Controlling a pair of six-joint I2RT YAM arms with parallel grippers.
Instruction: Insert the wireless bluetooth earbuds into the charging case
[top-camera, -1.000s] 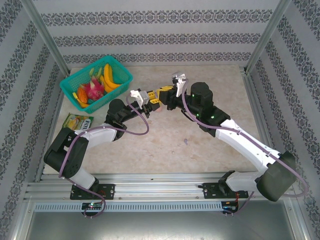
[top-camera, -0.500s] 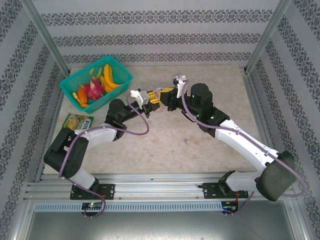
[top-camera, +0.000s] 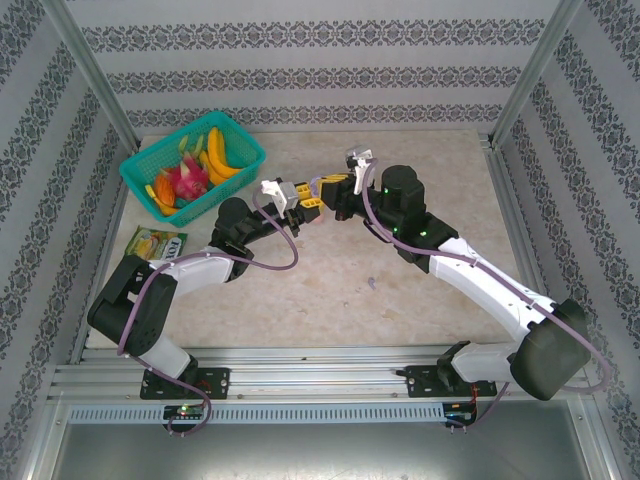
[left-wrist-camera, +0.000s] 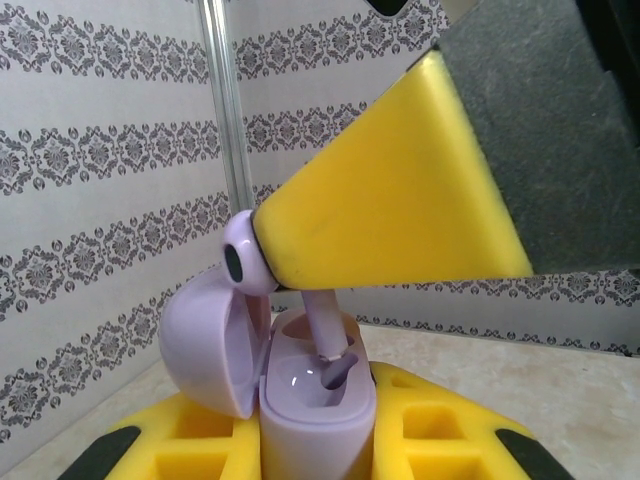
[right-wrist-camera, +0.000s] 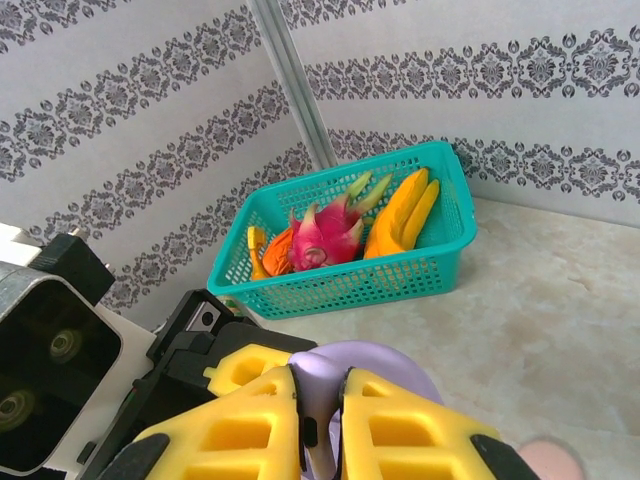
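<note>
Right of teal basket | left gripper clamps open lilac case | right gripper pinches lilac earbud, stem over it.

Glossy lilac plastic gleams on the charging case and smooth earbud at lower centre, under matt yellow fingers; teal plastic mesh forms the basket, the table smooth and marbled, the bottom rail ribbed metal
</note>
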